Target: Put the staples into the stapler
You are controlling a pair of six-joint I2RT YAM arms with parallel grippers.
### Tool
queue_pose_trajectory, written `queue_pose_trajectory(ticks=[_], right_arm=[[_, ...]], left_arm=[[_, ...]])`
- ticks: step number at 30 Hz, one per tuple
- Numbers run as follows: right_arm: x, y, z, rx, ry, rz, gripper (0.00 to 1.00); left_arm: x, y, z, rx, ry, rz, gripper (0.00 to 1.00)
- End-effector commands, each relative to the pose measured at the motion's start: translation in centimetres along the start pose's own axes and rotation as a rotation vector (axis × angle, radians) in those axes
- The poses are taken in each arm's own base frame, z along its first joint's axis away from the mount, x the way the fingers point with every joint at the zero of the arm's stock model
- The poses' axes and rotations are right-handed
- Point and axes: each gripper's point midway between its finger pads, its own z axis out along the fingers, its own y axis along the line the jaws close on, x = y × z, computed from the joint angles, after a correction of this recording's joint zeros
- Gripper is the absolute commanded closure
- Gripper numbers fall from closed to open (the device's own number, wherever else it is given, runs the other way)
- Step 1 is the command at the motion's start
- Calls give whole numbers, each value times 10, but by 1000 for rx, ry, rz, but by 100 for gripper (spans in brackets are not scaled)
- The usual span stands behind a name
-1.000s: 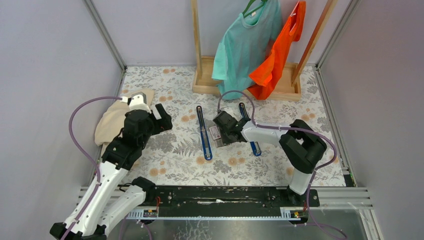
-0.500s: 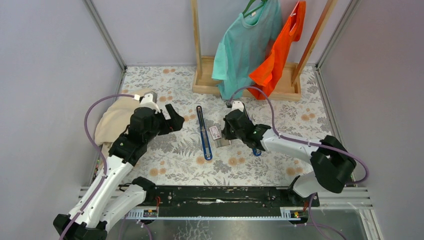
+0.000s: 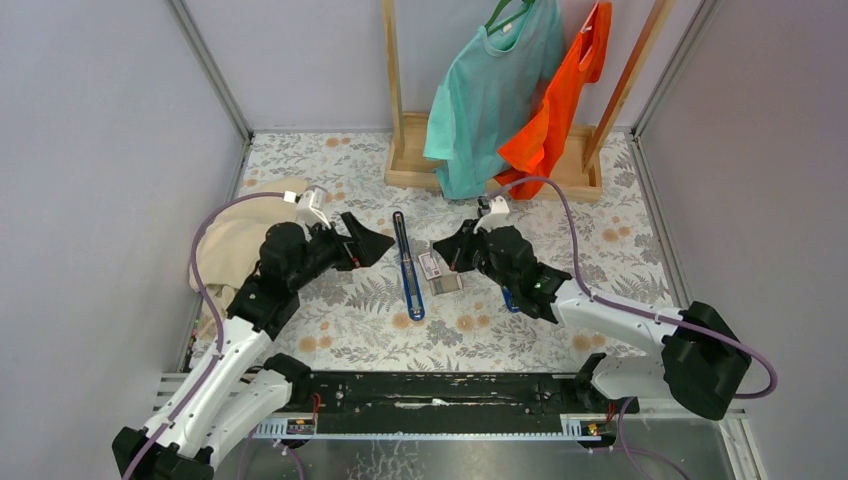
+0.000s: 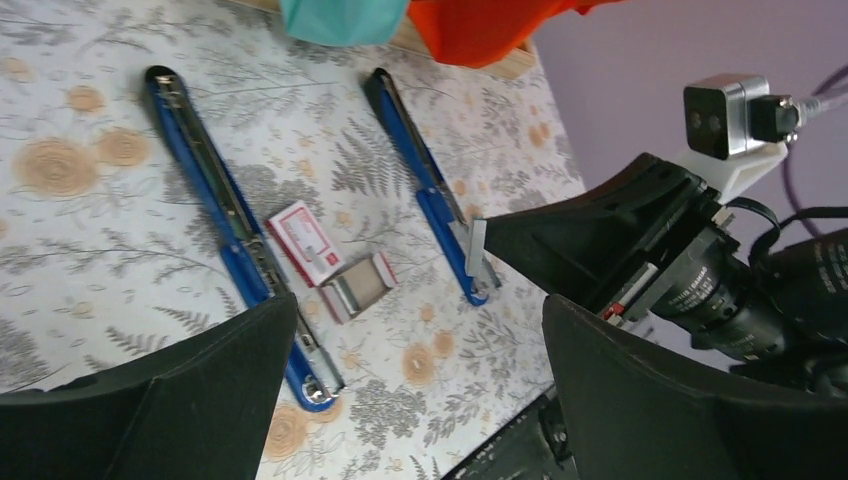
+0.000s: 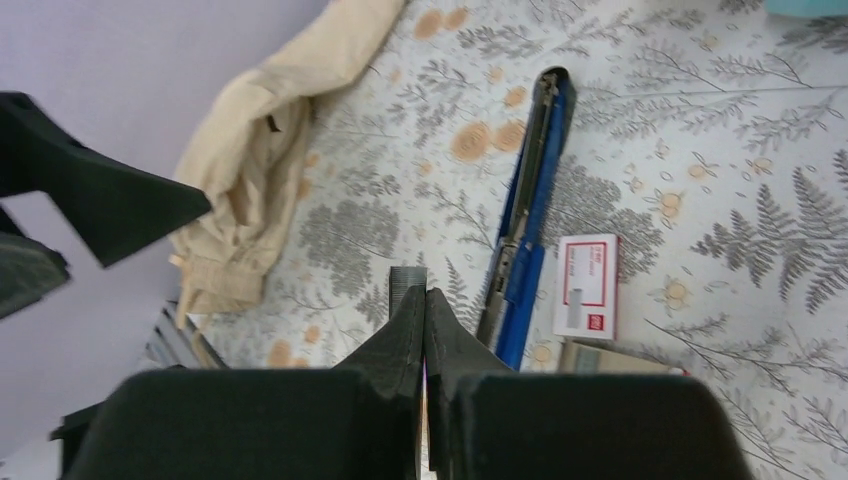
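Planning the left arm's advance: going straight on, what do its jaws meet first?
Probably the staple strip held in the right gripper's tip, just ahead; height above it is unclear.

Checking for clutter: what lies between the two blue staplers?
A red-and-white box and, beside it, an open tray of silvery staples; the left wrist view shows it best.

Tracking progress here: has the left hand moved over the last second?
Yes. The left hand has shifted right, closer to the nearer blue stapler.
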Motion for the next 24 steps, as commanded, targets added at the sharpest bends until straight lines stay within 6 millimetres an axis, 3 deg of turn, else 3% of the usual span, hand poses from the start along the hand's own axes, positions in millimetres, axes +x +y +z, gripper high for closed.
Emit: queue_pose_trajectory(ticks=[1, 12, 24], right_arm=[[-46, 41, -11, -174, -164, 83, 100], [-77, 97, -32, -468, -276, 171, 100], [-78, 117, -36, -596, -267, 210, 100]], left_arm=[[-13, -44, -6, 240, -52, 9, 0], [-18, -79, -15, 448, -81, -53, 4], [-12, -90, -19, 574, -80, -168, 14]])
